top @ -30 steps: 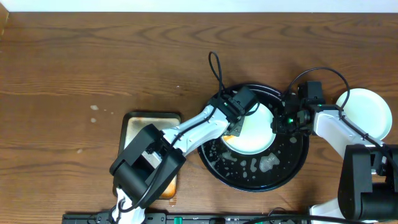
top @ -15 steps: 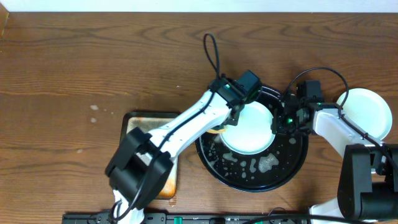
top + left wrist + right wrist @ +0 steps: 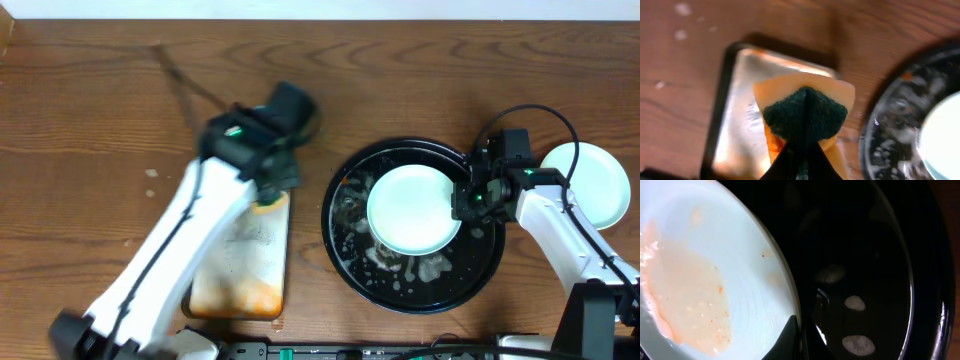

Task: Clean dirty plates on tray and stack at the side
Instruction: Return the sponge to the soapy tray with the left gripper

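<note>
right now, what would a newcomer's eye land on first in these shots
The glossy black tray at centre right, wet and flecked with suds, holds a pale plate. The right gripper pinches that plate's right rim, and its wrist view shows an orange smear across it. On the left, the left gripper clamps an orange sponge with a dark scouring face over the orange-stained metal tray.

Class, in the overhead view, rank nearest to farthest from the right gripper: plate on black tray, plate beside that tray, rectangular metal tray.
1. Mint plate, its rim at the right gripper.
2. Side plate, farther right.
3. Metal tray, far left.
</note>
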